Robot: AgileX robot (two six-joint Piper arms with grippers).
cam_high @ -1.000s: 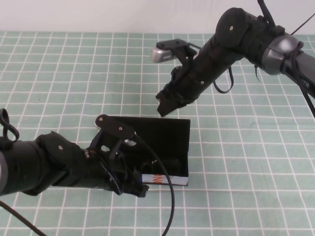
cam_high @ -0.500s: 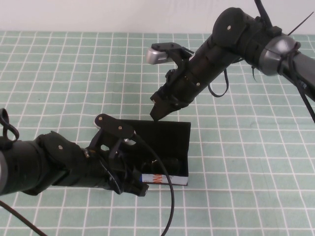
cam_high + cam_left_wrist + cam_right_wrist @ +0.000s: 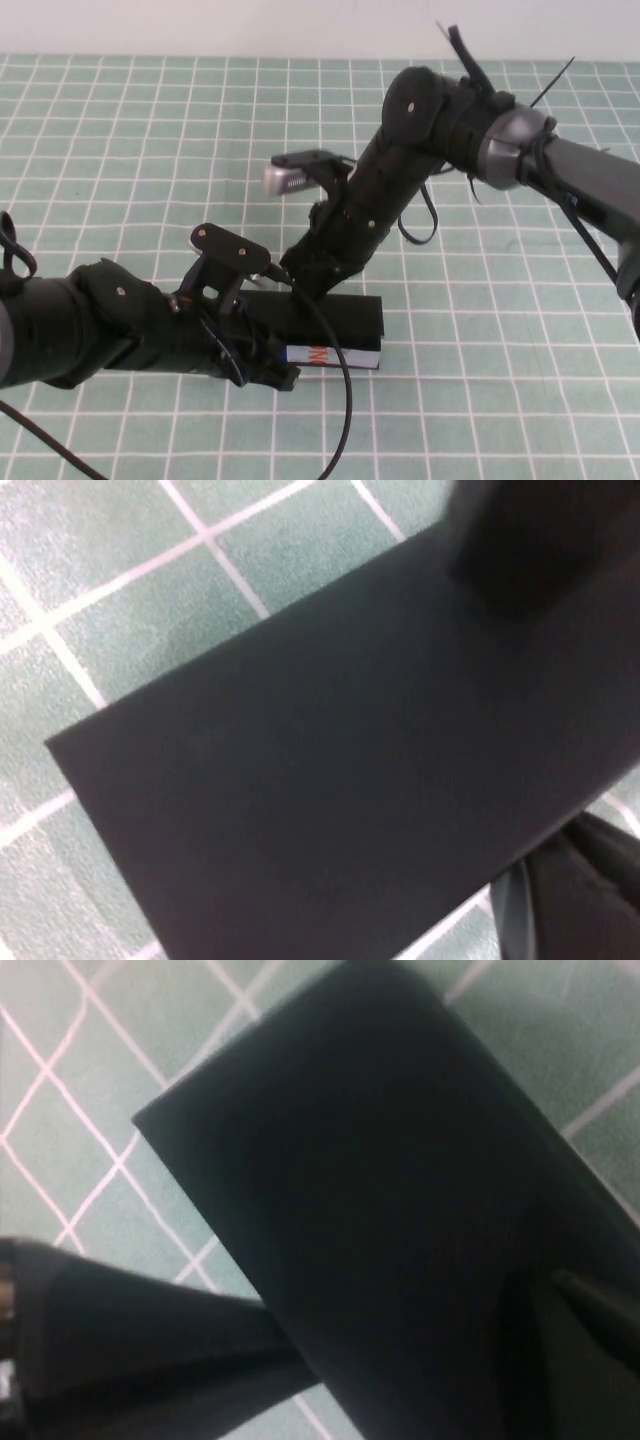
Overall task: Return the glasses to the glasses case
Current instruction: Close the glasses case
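Black and flat-lidded, the glasses case (image 3: 330,330) lies near the middle of the green, white-gridded surface (image 3: 120,130), its lid down so that only the dark top and the blue, white and orange front strip show in the high view. The glasses cannot be seen in any view. The right arm reaches in from the far right and angles down to the case's far edge; the right pincer (image 3: 300,283) sits low at the rear left part of the lid, touching or nearly touching it, and its fingers are together, though the dark arm and dark lid merge there. The left arm lies across the near left of the surface, and the left pincer (image 3: 280,375) rests against the case's near left corner, just beside the printed strip; its bulk and a looping black cable (image 3: 340,400) hide the case's left end, and the state of its fingers cannot be told. A silver-grey wrist camera (image 3: 290,178) juts from the right arm above the case. In the left wrist view the lid (image 3: 330,780) fills most of the picture as a plain dark slab over the grid; the right wrist view shows the same slab (image 3: 400,1210) with the other arm's dark body beside it.
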